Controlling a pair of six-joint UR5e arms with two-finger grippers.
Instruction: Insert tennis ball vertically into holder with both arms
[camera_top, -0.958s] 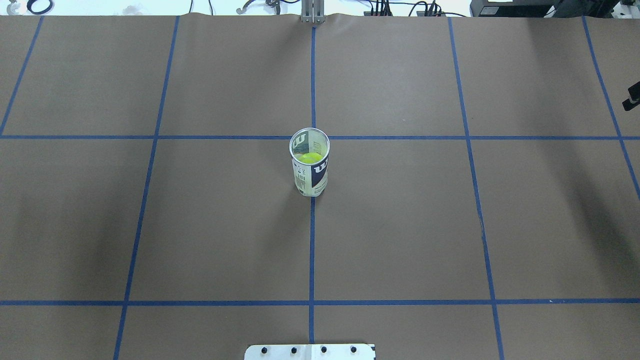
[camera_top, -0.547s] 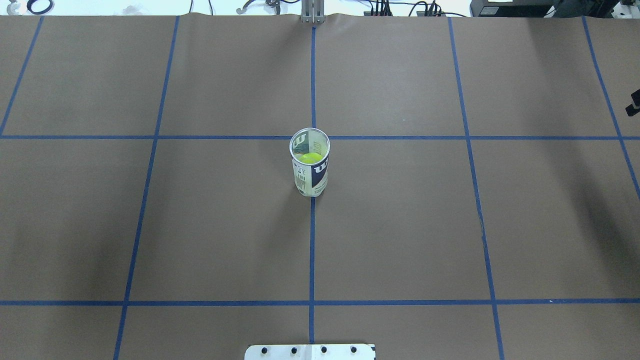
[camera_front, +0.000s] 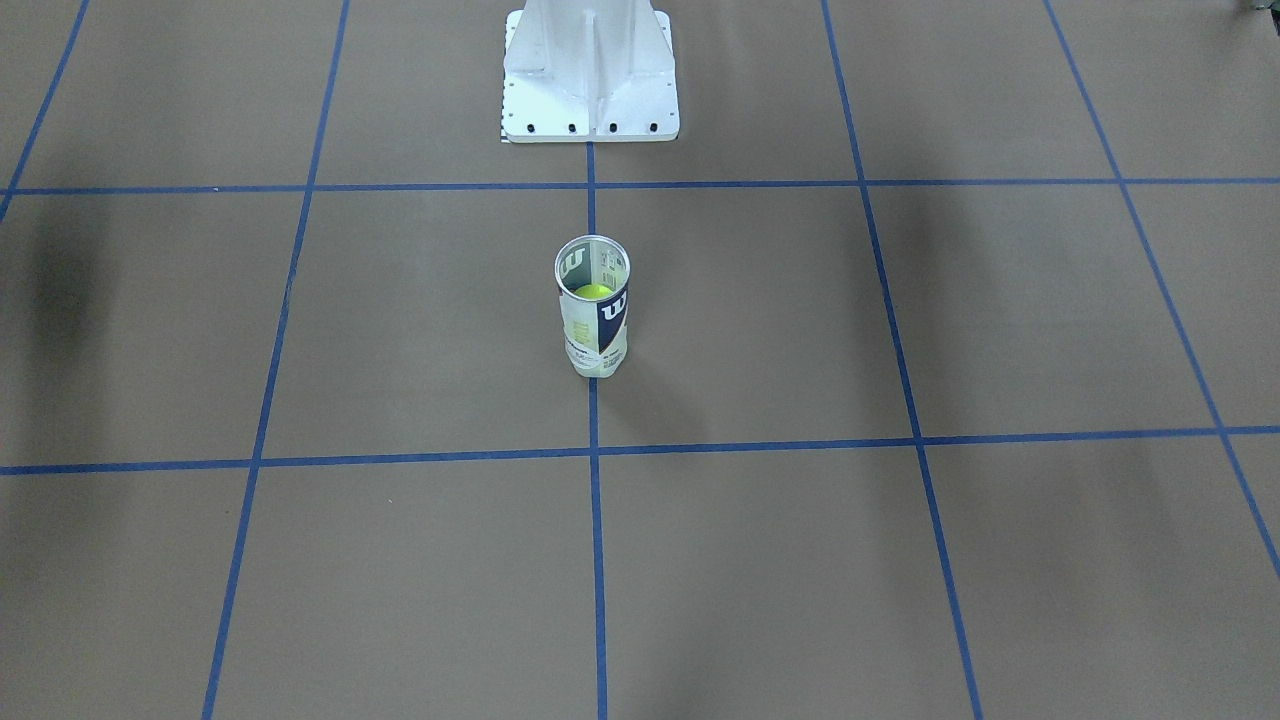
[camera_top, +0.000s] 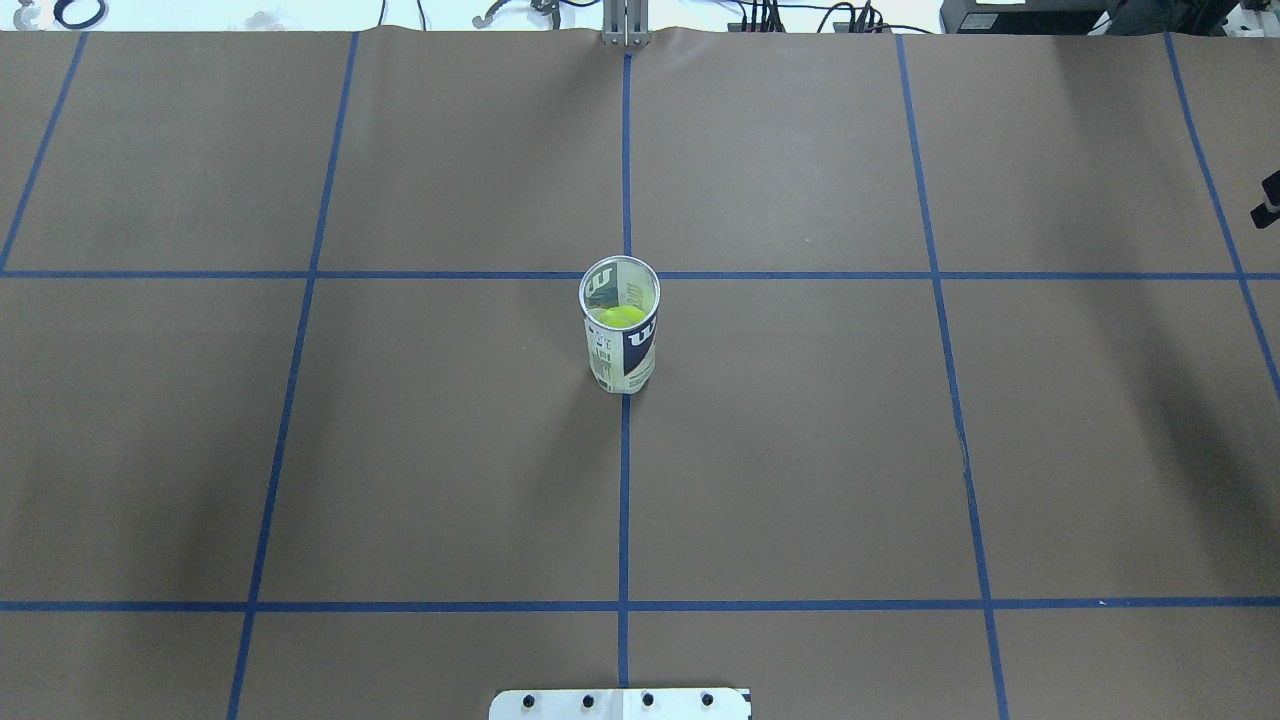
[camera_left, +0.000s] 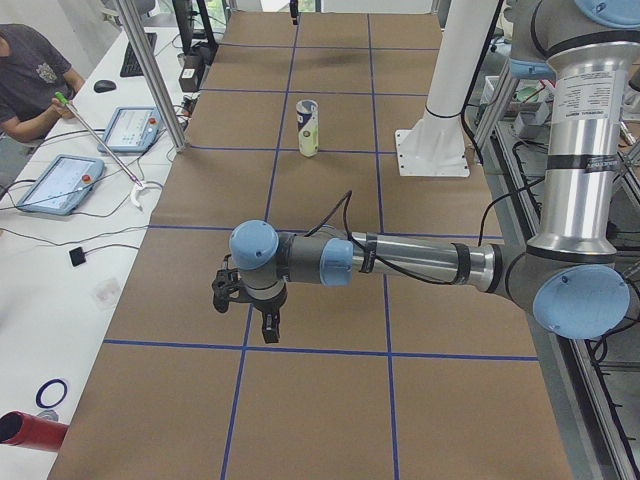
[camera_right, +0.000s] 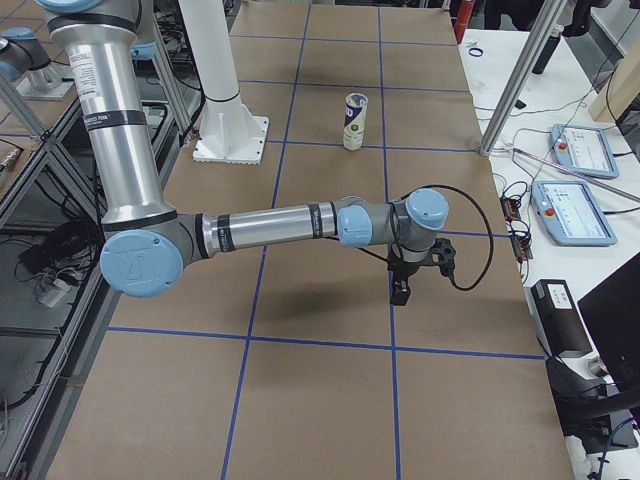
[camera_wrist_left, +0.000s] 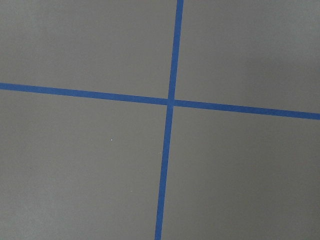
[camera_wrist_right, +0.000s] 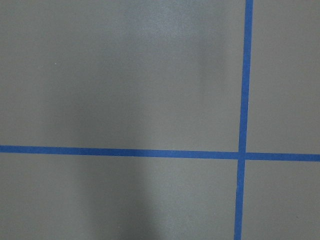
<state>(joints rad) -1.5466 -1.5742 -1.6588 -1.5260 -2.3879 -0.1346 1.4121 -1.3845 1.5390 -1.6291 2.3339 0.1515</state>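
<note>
- Since the yellow-green felt tennis ball (camera_top: 618, 316) already lies inside the clear plastic cylindrical holder with a white and navy label (camera_top: 620, 350), the insertion itself looks done.
- The holder stands upright with its mouth open, near the middle of the brown paper-covered desk (camera_top: 800, 450) with its blue tape lines. It is well apart from every edge and in line with the white metal pedestal base (camera_front: 590, 80) at the robot's edge.
- The ball sits below the rim, and nothing touches the can.
- The black two-finger left gripper (camera_left: 268, 328) hangs over the desk toward its left end edge, well apart from the holder. Only the side view shows it, with its fingers spread.
- The black two-finger right gripper (camera_right: 400, 292) hangs toward the right end edge, equally far from the can. The other side view shows it, and its fingers are spread too.
- Both wrist cameras show bare paper and tape.
- Little seems left, beyond perhaps parking the arms.
</note>
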